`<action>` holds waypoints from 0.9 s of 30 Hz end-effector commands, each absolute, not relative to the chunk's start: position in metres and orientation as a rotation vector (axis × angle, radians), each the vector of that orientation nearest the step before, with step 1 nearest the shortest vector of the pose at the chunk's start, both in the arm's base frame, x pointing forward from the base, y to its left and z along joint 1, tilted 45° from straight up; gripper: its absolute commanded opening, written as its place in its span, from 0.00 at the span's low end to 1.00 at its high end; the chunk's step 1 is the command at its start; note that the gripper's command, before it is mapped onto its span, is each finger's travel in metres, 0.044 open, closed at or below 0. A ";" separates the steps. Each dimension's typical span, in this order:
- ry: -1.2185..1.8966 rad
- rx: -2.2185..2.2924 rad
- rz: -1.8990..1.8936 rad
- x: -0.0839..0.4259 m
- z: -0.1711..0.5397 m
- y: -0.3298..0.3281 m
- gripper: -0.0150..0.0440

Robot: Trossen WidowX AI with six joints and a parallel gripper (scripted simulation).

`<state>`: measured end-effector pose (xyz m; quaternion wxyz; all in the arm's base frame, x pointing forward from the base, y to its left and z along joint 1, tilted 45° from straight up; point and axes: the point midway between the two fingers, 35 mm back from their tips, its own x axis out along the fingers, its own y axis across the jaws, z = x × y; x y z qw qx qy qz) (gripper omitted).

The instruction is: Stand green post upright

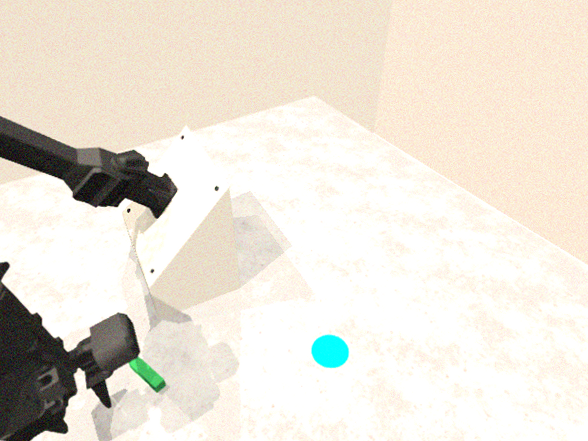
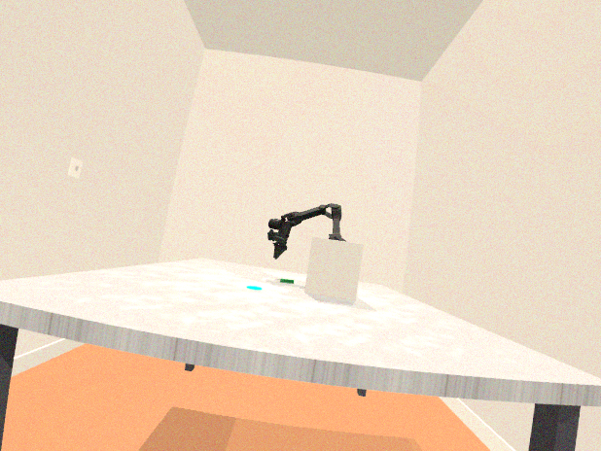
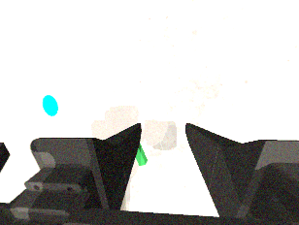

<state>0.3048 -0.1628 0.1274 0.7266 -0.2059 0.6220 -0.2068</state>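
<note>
Claw [image 1: 109, 406] [image 2: 276, 258] [image 3: 163, 127] above flat-lying green post [image 1: 149, 375] [image 2: 287, 281] [image 3: 141, 156].

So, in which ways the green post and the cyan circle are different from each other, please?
The green post is a long, narrow solid block lying on its side, while the cyan circle is a round, flat mark. In the top view, the post is partly hidden behind the tool, whereas the circle shows whole. The post is green; the circle is bright blue-cyan. Both are on the same pale table top.
</note>
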 end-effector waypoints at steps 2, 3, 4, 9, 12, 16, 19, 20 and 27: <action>1.495 -0.577 -0.414 0.285 0.104 -0.127 0.65; 1.517 -0.608 -0.406 0.280 0.100 -0.120 0.65; 1.538 -0.641 -0.398 0.275 0.096 -0.114 0.65; 1.619 -0.812 -0.365 0.252 0.084 -0.089 0.65; 1.635 -0.863 -0.357 0.246 0.082 -0.083 0.65; 1.636 -0.866 -0.356 0.246 0.080 -0.084 0.65; 1.636 -0.859 -0.349 0.250 0.056 -0.105 0.65; 1.636 -0.858 -0.348 0.251 0.045 -0.114 0.65; 1.637 -0.870 -0.360 0.241 -0.002 -0.167 0.65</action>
